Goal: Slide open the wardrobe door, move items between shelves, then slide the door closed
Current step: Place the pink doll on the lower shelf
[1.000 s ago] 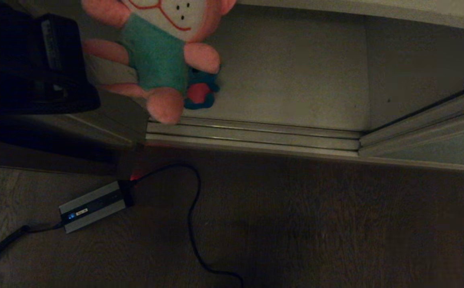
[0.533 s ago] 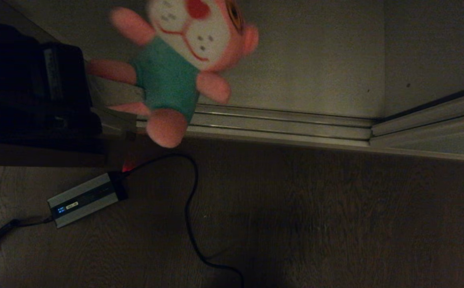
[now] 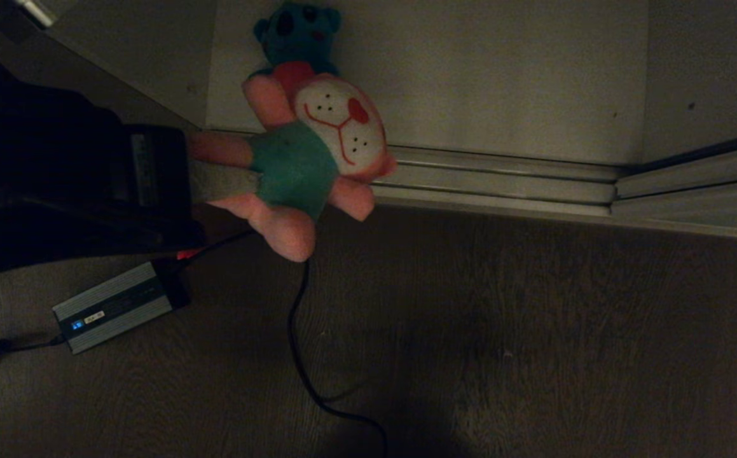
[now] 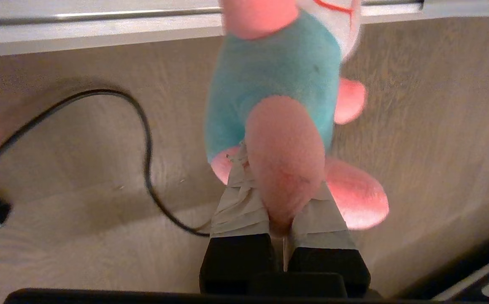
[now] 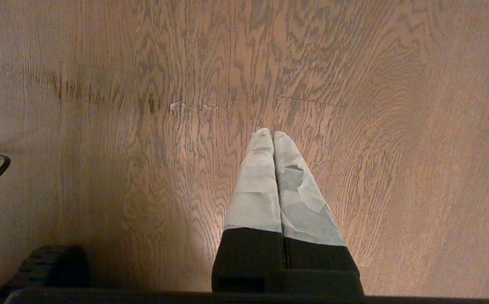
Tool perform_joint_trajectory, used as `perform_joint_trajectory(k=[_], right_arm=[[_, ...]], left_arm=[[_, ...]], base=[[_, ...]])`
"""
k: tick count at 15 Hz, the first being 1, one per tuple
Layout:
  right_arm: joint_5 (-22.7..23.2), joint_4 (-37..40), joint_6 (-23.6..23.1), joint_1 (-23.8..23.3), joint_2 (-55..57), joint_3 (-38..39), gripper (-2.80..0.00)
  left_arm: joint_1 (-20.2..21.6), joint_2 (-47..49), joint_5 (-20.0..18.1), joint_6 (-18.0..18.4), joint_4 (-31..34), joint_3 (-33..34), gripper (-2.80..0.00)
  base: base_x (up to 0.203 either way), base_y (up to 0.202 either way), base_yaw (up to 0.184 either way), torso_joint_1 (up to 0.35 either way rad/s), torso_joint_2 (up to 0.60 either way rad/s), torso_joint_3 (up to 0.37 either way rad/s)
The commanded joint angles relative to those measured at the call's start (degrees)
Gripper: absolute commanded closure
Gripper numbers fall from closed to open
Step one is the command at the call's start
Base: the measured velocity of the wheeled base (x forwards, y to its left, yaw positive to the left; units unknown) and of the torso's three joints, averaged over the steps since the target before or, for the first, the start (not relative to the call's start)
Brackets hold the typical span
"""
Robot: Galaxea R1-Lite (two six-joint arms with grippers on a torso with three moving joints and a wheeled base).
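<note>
My left gripper (image 3: pixel 234 183) (image 4: pixel 280 181) is shut on a leg of the pink plush toy (image 3: pixel 304 159) (image 4: pixel 278 76), which has a white face and a teal body. The toy hangs over the wardrobe's bottom track and the edge of the floor. The dark teal-blue plush with a red belly (image 3: pixel 296 35) lies on the off-white bottom shelf (image 3: pixel 502 76), just behind the pink one. The sliding wardrobe door (image 3: pixel 705 216) stands slid aside at the right. My right gripper (image 5: pixel 273 137) is shut and empty above the wood floor, outside the head view.
The metal door tracks (image 3: pixel 502 181) run along the shelf's front edge. A grey power adapter (image 3: pixel 114 307) and its black cable (image 3: pixel 298 356) lie on the dark wood floor (image 3: pixel 533 331). My left arm's dark bulk (image 3: pixel 56 184) fills the left side.
The head camera has moved, so the whole scene has shifted. The pink toy has come from over the shelf out to the track and floor edge. The teal-blue plush shows again behind it.
</note>
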Motion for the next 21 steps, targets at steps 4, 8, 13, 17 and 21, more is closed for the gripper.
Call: perform_joint_trajectory(k=[4, 8, 13, 17, 21], right_arm=[[0.0, 0.0, 0.0, 0.0, 0.0, 0.3, 0.0], [0.0, 0.0, 0.0, 0.0, 0.0, 0.2, 0.0], [0.0, 0.0, 0.0, 0.0, -0.1, 0.3, 0.0], [0.0, 0.0, 0.0, 0.0, 0.0, 0.2, 0.0], [0.0, 0.0, 0.0, 0.0, 0.0, 0.3, 0.0]], left_arm=[[-0.3, 12.0, 0.3, -2.3, -8.5, 1.3, 0.0], [0.2, 24.6, 3.9, -4.0, -17.8, -1.6, 0.0], [5.2, 40.7, 9.4, -3.3, -34.2, -14.3, 0.0], [9.0, 48.5, 9.5, -3.1, -39.9, -27.5, 0.0], [10.3, 53.8, 4.7, -1.4, -41.1, -36.0, 0.0]], base=[[0.0, 0.0, 0.0, -0.001, 0.0, -0.023], [0.0, 0.0, 0.0, 0.0, 0.0, 0.0], [0.0, 0.0, 0.0, 0.0, 0.0, 0.0], [0.0, 0.0, 0.0, 0.0, 0.0, 0.0], [0.0, 0.0, 0.0, 0.0, 0.0, 0.0]])
